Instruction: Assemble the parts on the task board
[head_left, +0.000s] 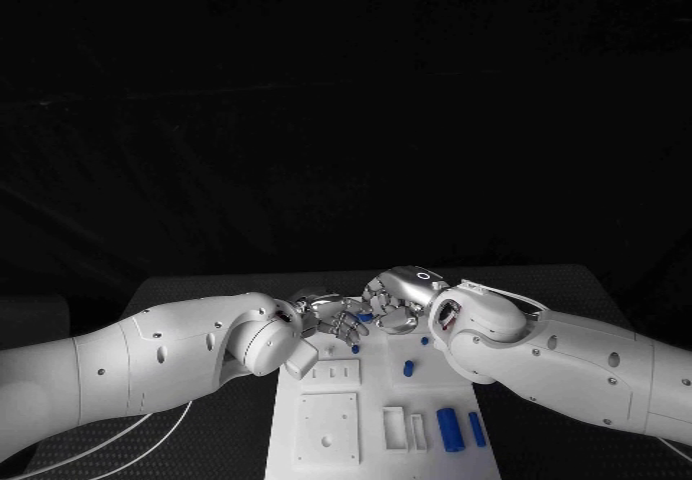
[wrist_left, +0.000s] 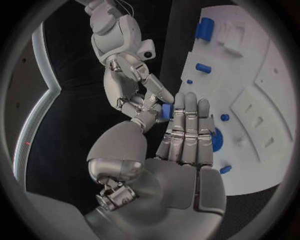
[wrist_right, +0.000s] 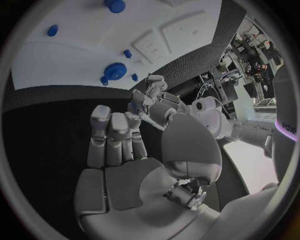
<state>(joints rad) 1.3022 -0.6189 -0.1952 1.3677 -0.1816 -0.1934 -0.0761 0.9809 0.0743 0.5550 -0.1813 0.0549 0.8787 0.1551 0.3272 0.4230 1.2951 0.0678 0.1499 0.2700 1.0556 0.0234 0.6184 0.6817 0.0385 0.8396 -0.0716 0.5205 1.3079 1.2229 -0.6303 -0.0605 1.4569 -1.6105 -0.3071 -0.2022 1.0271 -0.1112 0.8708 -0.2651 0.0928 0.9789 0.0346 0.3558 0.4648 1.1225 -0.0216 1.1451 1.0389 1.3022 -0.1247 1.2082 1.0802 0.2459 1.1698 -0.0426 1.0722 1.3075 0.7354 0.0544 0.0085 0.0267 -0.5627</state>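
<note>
Over the far end of the white task board (head_left: 433, 400) my two hands meet fingertip to fingertip. A small blue part (head_left: 364, 318) sits between them, held by the left hand (head_left: 320, 312), with the right hand (head_left: 392, 300) still partly open beside it. In the left wrist view the blue part (wrist_left: 166, 111) lies between the left thumb and its straight fingers (wrist_left: 186, 125), with the right hand (wrist_left: 134, 82) reaching onto it. The right wrist view shows the part (wrist_right: 133, 107) at the tips of the right hand (wrist_right: 119, 135), the left hand (wrist_right: 150, 92) touching it.
Two blue cylinders (head_left: 449, 428) lie side by side at the board's near right. Smaller blue pegs (head_left: 408, 368) stand nearer the hands, and a blue disc (wrist_right: 115, 71) sits on the board. White raised blocks (head_left: 329, 425) occupy the board's near left. Cables (head_left: 144, 440) trail beside my left arm.
</note>
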